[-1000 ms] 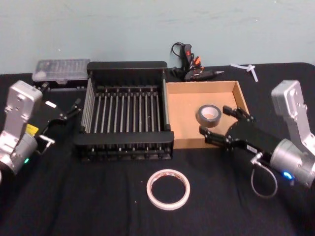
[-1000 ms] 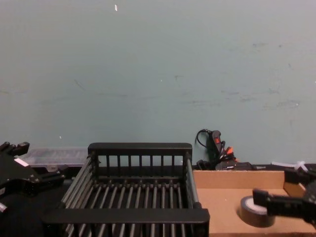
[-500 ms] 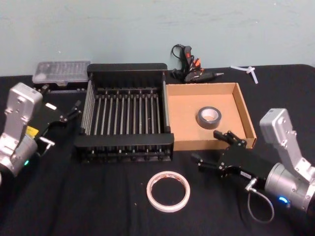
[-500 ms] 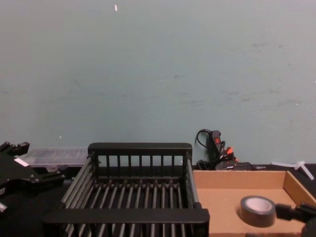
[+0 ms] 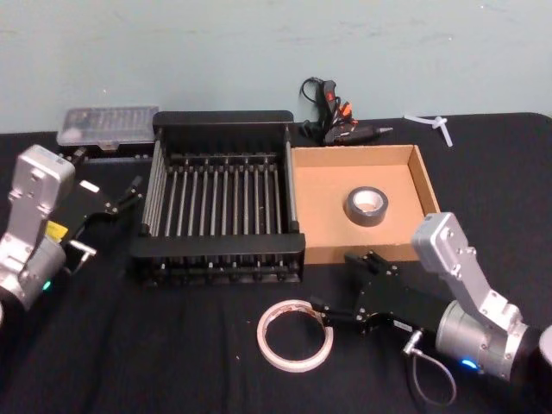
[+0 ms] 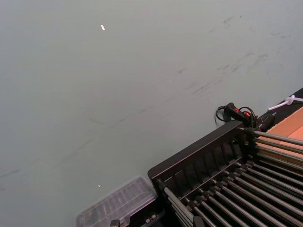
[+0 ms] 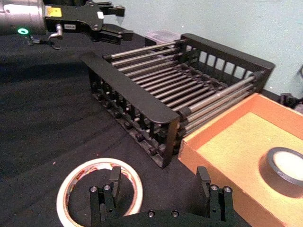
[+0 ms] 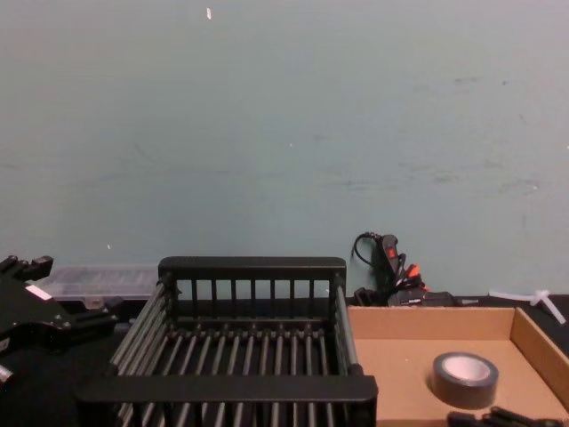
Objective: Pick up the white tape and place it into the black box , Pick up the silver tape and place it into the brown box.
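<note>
**Now my right claw moves by the white ring**

Inside the brown box (image 5: 316,185) lies the silver tape (image 5: 366,206), flat on the floor, a bit toward the right wall. The black box (image 5: 222,258) stands just left of it, side by side, and I see nothing in it but its own bars.

The white tape (image 5: 294,334) lies flat on the black table (image 5: 155,354), in front of both boxes and outside them.

My right gripper (image 5: 336,286) is low over the table, just in front of the brown box and right next to the white tape. Its fingers are wide apart and hold nothing. One fingertip (image 7: 115,176) sits over the near rim of the white ring in the right wrist view, but I cannot tell if it touches.

My left gripper (image 5: 121,197) rests off to the left of the black box. Its fingers are wide apart and hold nothing.

Behind the boxes, by the wall, are a clear plastic case (image 5: 108,124), a black glue gun (image 5: 332,110) with cords, and a small white piece (image 5: 433,122).
</note>
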Controlling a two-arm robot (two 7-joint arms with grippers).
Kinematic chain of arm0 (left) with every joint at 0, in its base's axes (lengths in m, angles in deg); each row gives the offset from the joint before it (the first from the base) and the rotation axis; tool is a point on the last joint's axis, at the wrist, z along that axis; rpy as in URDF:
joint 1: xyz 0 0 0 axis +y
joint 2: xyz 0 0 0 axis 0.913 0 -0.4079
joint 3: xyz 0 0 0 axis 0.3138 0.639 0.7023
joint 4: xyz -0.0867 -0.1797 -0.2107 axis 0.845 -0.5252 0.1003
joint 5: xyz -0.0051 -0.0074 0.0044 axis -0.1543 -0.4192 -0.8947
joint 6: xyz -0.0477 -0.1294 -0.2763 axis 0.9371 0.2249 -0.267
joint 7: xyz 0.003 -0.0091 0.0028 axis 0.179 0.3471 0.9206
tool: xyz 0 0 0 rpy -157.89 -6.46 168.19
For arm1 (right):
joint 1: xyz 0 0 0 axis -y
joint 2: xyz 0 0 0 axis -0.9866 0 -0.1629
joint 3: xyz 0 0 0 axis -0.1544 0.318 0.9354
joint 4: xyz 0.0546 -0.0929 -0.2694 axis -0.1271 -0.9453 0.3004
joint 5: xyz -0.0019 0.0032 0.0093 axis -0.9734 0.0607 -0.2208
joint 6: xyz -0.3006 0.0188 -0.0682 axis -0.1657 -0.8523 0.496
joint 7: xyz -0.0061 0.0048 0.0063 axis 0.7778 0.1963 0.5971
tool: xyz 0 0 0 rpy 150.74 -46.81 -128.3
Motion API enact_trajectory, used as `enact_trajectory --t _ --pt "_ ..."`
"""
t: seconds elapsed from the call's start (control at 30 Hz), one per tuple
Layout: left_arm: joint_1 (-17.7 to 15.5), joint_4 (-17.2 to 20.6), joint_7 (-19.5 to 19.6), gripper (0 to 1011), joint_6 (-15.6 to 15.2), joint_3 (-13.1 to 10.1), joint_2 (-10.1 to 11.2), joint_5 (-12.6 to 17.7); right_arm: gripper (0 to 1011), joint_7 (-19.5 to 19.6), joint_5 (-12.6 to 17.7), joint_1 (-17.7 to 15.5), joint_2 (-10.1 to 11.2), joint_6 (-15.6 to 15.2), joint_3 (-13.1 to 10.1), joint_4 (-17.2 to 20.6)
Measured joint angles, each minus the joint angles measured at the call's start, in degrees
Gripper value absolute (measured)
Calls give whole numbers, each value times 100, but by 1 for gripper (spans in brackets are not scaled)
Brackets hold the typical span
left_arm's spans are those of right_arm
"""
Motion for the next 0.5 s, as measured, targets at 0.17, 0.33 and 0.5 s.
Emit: enact_trajectory --t 0.17,0.33,0.5 --pt "0 0 0 1002 0 0 0 0 1002 -68 -33 111 -26 56 133 -114" --pt "0 0 0 1001 0 0 0 0 1002 -113 -91 253 -71 96 271 -248" --pt "0 0 0 1001 0 0 0 0 1002 -142 -137 374 -118 97 375 -363"
